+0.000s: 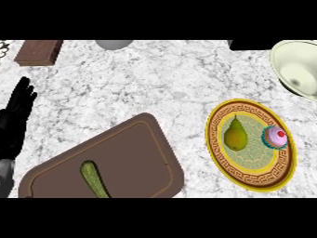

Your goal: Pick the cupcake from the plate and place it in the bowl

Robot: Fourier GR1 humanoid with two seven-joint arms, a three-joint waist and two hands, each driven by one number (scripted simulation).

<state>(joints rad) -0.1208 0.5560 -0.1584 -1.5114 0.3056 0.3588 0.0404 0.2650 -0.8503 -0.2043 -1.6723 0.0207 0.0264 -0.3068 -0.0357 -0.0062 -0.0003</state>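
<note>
A cupcake [277, 136] with pink icing, a red cherry and a teal wrapper sits at the right side of a yellow patterned plate [219, 116]. A green pear [235, 134] lies beside it on the same plate. The cream bowl [310, 69] stands at the far right, behind the plate. My left hand [13, 116] rests open at the left edge, fingers up, far from the plate. My right hand does not show.
A brown cutting board [130, 153] with a green cucumber [94, 179] on it lies at the front centre. A brown block [38, 52] and a grey round object [114, 44] sit at the back. The counter is white marble.
</note>
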